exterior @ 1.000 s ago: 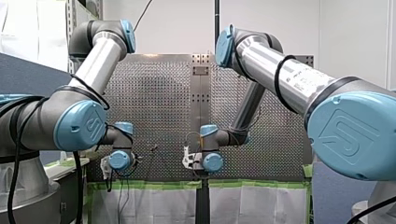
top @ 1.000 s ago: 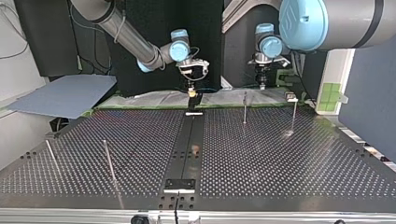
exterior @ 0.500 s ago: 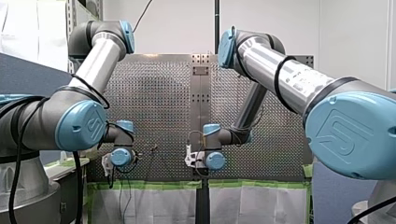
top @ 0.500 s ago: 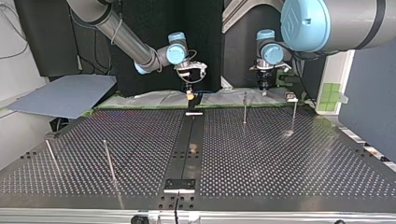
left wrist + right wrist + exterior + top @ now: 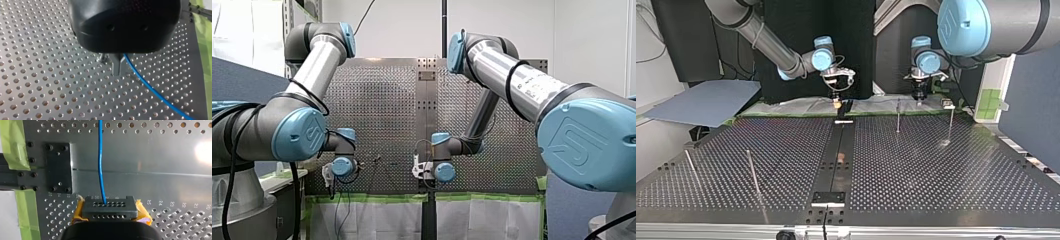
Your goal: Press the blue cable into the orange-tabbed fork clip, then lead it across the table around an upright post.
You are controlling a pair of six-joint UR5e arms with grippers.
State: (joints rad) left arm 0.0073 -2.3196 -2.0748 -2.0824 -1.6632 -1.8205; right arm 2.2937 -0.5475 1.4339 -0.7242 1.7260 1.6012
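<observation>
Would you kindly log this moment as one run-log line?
left gripper: shut on blue cable | right gripper: shut on blue cable | both: over perforated table

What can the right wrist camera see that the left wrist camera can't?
Only the right wrist view shows a black bolted-down plate and my right gripper with yellow pads. Only the left wrist view shows my left gripper, black with metal fingers closed together. Both show the thin blue cable leaving the gripper, the perforated metal table and green tape.
</observation>
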